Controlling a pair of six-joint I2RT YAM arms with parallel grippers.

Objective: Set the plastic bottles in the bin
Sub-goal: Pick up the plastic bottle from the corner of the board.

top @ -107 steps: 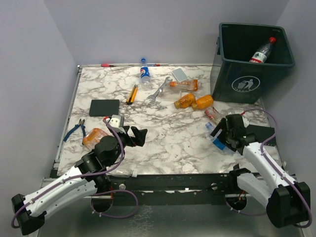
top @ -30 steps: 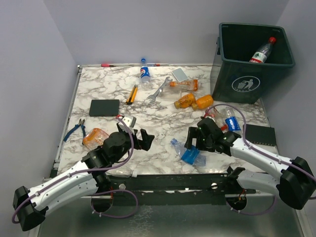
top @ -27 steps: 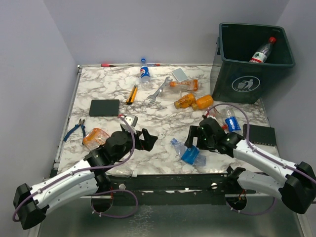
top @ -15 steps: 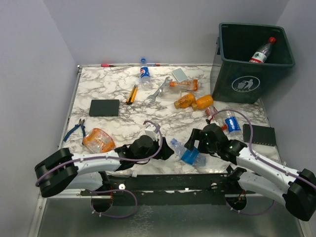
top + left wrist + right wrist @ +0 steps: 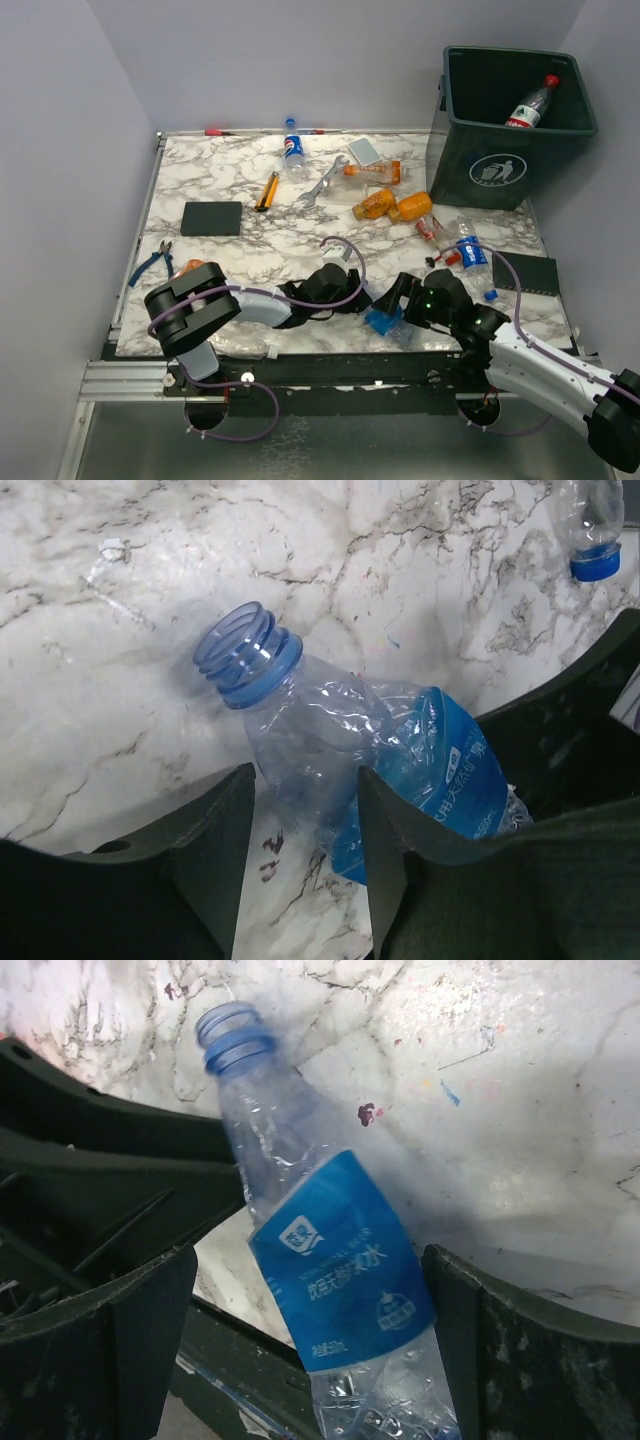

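A crumpled clear plastic bottle (image 5: 384, 319) with a blue label and no cap lies near the table's front edge. My left gripper (image 5: 305, 810) reaches in from the left, its jaws half closed about the bottle's clear shoulder (image 5: 310, 740). One finger covers part of the label, and I cannot tell if the pads press. My right gripper (image 5: 310, 1305) stands wide open, the blue label (image 5: 335, 1260) between its fingers and untouched. The dark green bin (image 5: 500, 172) at the back right holds a red-labelled bottle (image 5: 530, 103). More bottles (image 5: 375, 204) lie mid-table.
A silver wrench (image 5: 320, 182) and a yellow-handled tool (image 5: 267, 190) lie at the back centre. A black pad (image 5: 212, 217) and blue pliers (image 5: 152, 262) are on the left. Two bottles (image 5: 468, 248) and a second black pad (image 5: 525, 272) lie on the right.
My left arm has swung right along the front edge and its jaws have narrowed around the blue-labelled bottle. The right gripper has drawn back toward the front edge, still open.
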